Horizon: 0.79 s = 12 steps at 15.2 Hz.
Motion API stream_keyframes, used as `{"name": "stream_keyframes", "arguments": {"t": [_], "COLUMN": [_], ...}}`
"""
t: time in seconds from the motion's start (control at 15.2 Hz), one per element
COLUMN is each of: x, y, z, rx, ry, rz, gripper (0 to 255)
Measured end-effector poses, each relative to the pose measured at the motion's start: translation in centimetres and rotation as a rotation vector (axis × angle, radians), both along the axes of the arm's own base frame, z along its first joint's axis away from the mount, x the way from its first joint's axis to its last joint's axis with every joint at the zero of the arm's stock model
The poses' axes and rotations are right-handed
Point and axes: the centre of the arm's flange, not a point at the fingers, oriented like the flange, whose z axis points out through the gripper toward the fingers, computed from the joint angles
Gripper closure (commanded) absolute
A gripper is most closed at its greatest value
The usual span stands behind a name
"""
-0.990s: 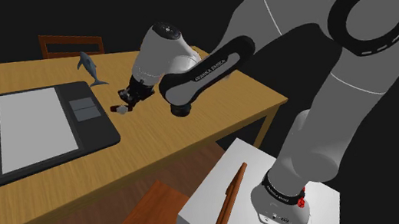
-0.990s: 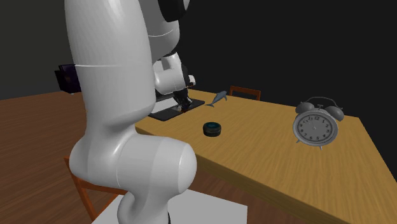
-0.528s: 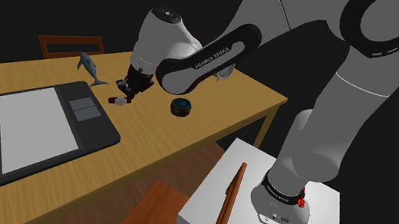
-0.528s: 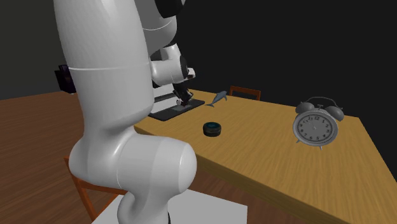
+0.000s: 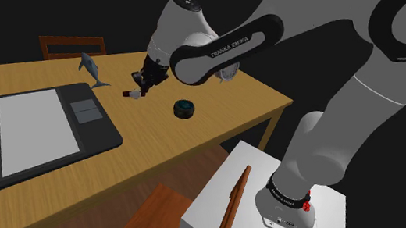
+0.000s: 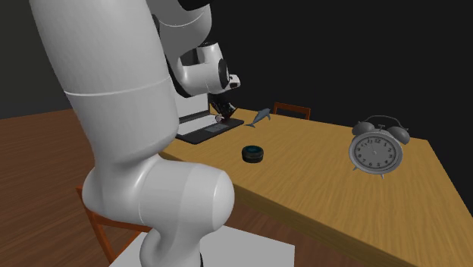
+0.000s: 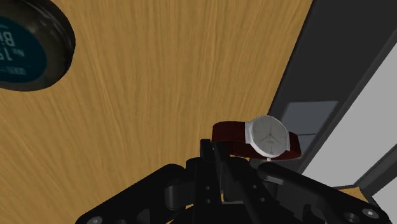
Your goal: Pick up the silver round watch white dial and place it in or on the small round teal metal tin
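A silver round watch [image 7: 267, 135] with a white dial and a dark red strap [image 7: 228, 132] hangs in my gripper [image 7: 215, 151], whose black fingers are shut on the strap. In the shoulder view the gripper [image 5: 141, 82] holds the watch [image 5: 133, 94] in the air above the table, just beyond the laptop's corner. The small round teal tin [image 5: 183, 108] with a dark rim stands on the wood, below the gripper and toward the shoulder view's right. From across the room, the gripper [image 6: 221, 111] is up behind the tin [image 6: 252, 154]. The tin [image 7: 25, 44] also lies off to one side of the fingers.
An open dark laptop [image 5: 46, 127] covers the table's left part in the shoulder view. A grey shark figurine [image 5: 92, 70] stands at the back, with a wooden chair [image 5: 72, 44] behind it. An alarm clock [image 6: 378, 147] stands toward the second exterior view's right. The wooden table [image 5: 218, 123] ends near the stand.
The gripper has risen off the table with the watch and shifted toward the shoulder view's right, away from the laptop. The tin has come out from behind the arm.
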Motion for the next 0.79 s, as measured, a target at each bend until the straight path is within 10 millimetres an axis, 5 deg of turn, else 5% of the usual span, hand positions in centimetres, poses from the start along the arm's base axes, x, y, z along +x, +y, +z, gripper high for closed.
{"name": "stream_keyframes", "arguments": {"t": [0.79], "x": [-6.8], "y": [-14.0], "z": [1.1], "rx": [0.0], "ry": [0.0], "rz": [0.0], "gripper": [255]}}
